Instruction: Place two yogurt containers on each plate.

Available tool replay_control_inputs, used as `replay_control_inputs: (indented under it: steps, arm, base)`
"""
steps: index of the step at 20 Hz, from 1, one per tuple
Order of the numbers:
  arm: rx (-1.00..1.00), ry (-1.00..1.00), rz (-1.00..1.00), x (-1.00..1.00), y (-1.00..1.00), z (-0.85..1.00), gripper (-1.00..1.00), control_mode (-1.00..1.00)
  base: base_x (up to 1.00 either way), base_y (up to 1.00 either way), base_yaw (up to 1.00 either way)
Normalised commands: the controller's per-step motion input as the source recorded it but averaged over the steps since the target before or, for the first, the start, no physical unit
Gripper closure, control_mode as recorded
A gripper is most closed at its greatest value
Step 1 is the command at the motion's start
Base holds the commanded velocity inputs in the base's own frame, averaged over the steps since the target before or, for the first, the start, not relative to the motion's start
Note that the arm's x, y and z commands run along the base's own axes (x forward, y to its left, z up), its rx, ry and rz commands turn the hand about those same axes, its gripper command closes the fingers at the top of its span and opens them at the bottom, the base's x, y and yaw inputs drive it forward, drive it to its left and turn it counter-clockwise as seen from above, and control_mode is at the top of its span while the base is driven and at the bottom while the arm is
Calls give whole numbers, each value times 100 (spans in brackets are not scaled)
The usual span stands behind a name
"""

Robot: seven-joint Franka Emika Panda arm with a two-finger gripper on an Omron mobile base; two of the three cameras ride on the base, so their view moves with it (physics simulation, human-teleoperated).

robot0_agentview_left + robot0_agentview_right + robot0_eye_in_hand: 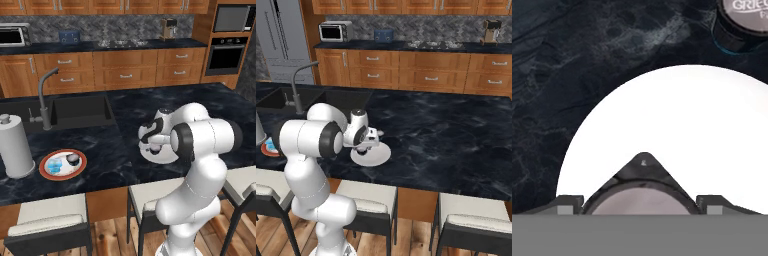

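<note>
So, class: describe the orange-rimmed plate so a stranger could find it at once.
Start at the sink in the dark island counter; nearer the stools stands a tall white paper-towel roll. Right beside it lies the plate: its broad orange-red rim and two small cups set it apart from the plain white plate.

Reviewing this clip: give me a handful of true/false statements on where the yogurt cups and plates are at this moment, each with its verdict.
1. The orange-rimmed plate holds two cups, a light blue one and a dark-topped one. True.
2. The plain white plate sits in the sink. False: it lies on the dark counter, under the arm's hand.
3. In the hand view, a yogurt cup sits low between the fingertips of the claw, over the plain white plate. True.
4. Another dark-sided cup rests on the plain white plate. False: it stands on the counter just past the plate's edge.
5. The paper-towel roll stands on the orange-rimmed plate. False: it stands beside it.
</note>
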Motion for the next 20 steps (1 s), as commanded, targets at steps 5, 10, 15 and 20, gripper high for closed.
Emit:
replay_control_inputs:
  steps: [5,10,15,20]
  arm:
    - [-5,0,0,0,0,0,-100,-100]
    - [0,0,-6,10,-6,37,-100,-100]
    - [0,0,-16,56,-9,57,-100,-100]
    - [0,10,-15,86,-29,47,-100,-100]
  base:
    - [0,0,0]
    - [0,0,0]
    - [0,0,0]
    - [0,0,0]
